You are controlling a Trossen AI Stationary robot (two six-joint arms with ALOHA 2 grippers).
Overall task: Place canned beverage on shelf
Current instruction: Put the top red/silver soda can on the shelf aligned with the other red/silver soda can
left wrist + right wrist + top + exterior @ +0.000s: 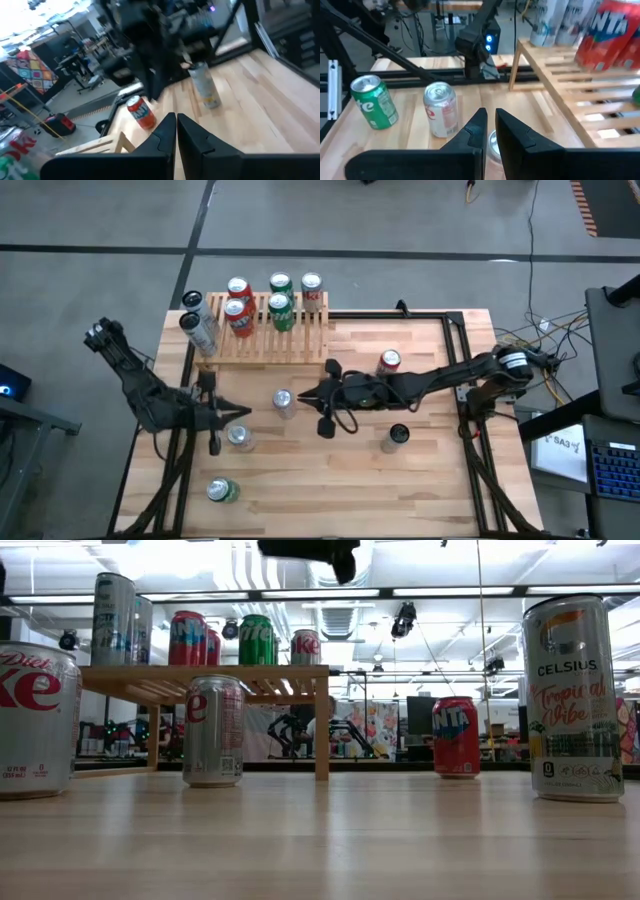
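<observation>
The shelf, a low light-wood slatted rack, stands at the table's far left and bears several upright cans. Loose cans stand upright on the table: a silver one, another silver one, a green one, a red one and a dark-topped one. My right gripper hangs shut, well above the table, just right of the first silver can, whose top shows below the fingers. My left gripper is shut too, raised over the table's left part and pointing right, between the two silver cans.
The shelf's near slats are bare in front of a red can. A black frame rail runs along the table's right side. In the low view a tall pale can and a big silver can stand close.
</observation>
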